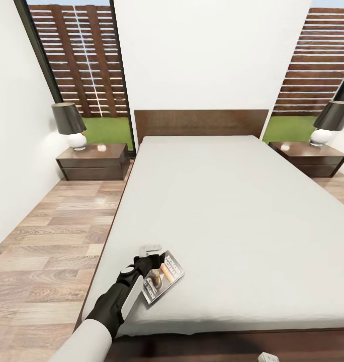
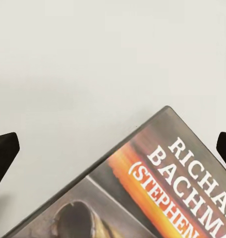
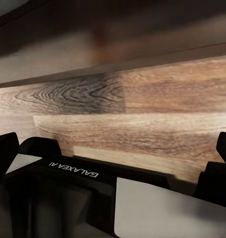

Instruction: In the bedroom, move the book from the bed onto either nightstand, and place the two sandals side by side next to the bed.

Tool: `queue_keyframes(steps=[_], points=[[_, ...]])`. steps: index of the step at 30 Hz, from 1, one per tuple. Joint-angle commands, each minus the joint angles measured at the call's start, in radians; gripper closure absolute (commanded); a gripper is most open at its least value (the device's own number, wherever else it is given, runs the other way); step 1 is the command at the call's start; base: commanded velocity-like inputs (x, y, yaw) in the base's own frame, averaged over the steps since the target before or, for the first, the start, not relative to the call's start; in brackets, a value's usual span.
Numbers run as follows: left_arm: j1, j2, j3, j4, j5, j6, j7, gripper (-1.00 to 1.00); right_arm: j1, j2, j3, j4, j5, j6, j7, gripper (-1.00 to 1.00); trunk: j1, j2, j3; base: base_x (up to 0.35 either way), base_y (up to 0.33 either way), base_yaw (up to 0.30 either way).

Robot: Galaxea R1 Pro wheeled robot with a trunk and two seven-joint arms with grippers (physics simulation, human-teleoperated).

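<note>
Head view: the left gripper (image 1: 153,257) reaches over the near left corner of the bed (image 1: 232,201), its arm running back to the lower edge of the picture. The book (image 1: 163,277) lies flat on the mattress just beside and partly under the gripper; the gripper hides part of the book's far left edge, so whether the fingers touch it cannot be told. Well beyond the gripper stand the left nightstand (image 1: 94,161) and the right nightstand (image 1: 309,158), each with a lamp, the left lamp (image 1: 69,123) and the right lamp (image 1: 332,122), whose shade is cut off by the frame.

Left wrist view: two dark fingertips (image 2: 4,156) stand wide apart, the book's corner between them, its title cut off.

Right wrist view: the right gripper (image 3: 113,148) has its fingertips spread, nothing between them; past them lies the wood floor (image 3: 142,114) and a blurred dark edge.
</note>
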State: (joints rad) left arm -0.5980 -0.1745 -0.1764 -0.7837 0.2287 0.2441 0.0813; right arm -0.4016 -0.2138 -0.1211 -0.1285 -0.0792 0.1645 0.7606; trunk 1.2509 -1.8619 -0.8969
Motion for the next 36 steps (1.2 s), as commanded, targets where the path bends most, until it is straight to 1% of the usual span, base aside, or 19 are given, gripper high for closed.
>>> queue_keyframes(steps=[1,13,23,35,36], points=[[0.000,0.000,-0.002,-0.001,0.011,0.005,0.008,-1.00,0.000,0.000,-0.003,0.000,-0.008,0.010,0.003,-1.00,0.000,0.000,-0.001,0.003,0.000,0.000],[0.000,0.000,-0.002,0.000,0.011,0.006,0.008,-1.00,0.000,0.001,-0.003,0.000,-0.008,0.010,0.003,-1.00,0.000,0.000,-0.001,0.000,0.000,0.000],[0.000,0.000,-0.002,0.000,0.011,0.005,0.008,-1.00,0.000,0.001,-0.003,0.000,-0.008,0.010,0.003,-1.00,0.038,-0.070,-0.032,0.000,0.000,0.000],[0.000,0.000,-0.002,0.000,0.011,0.006,0.008,-1.00,0.000,0.001,-0.003,0.000,-0.008,0.010,0.003,-1.00,0.038,-0.070,-0.032,0.000,0.000,0.000],[0.000,0.000,-0.002,0.000,0.012,0.006,0.008,-1.00,0.000,0.001,-0.003,0.000,-0.008,0.010,0.003,-1.00,0.042,-0.077,-0.035,0.000,0.000,0.000]])
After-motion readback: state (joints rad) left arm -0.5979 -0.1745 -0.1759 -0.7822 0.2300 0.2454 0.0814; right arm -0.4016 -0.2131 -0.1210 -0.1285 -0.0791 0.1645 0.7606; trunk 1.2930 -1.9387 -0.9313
